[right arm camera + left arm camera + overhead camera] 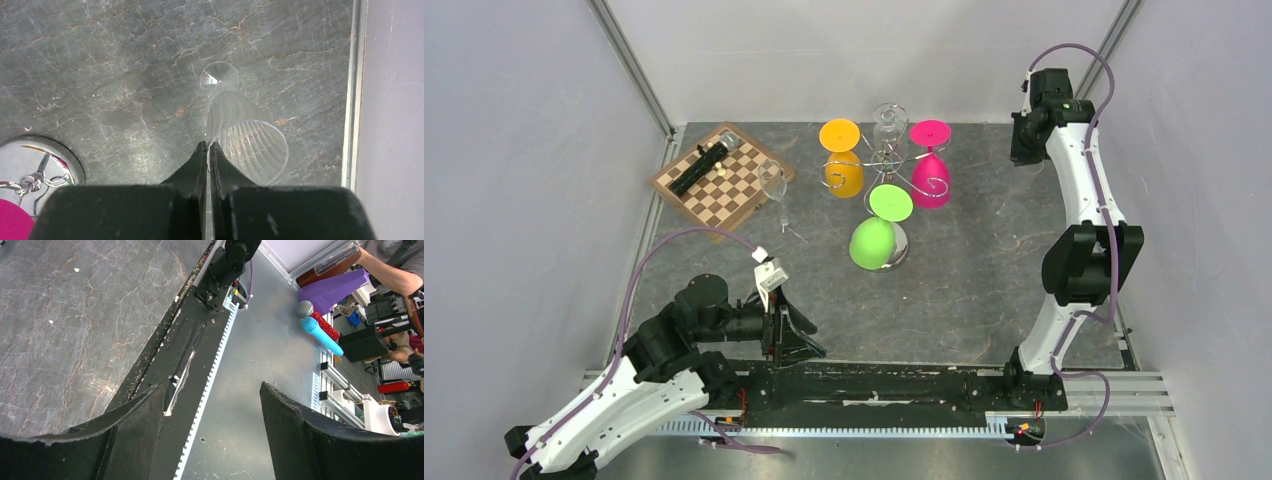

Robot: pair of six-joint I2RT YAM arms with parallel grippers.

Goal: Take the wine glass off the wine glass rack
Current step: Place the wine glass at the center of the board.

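R claw (208, 145) is sitting w/ fingers pressed together, well to the right of the wine glass rack (886, 158), up near the far right corner of the table (100, 75). A clear ribbed wine glass (247, 145) is standing upright on the table there, off the rack, its rim touching the claw's right finger; can't tell whether the rim is actually being pinched. L claw (211, 387) is hanging w/ fingers spread wide apart, nothing btwn them, well in front of the rack and to its left, over the table's near edge. The rack is standing mid-table toward the far side and is carrying four glasses upside down: orange glass (844, 172) on its left arm, pink glass (931, 180) on its right, green glass (871, 243) on the near side, and a plain clear glass (888, 125) on the far side. Left of the rack a chessboard (724, 190) is lying flat, w/ another clear stemmed glass (774, 183) standing upright btwn board and rack.
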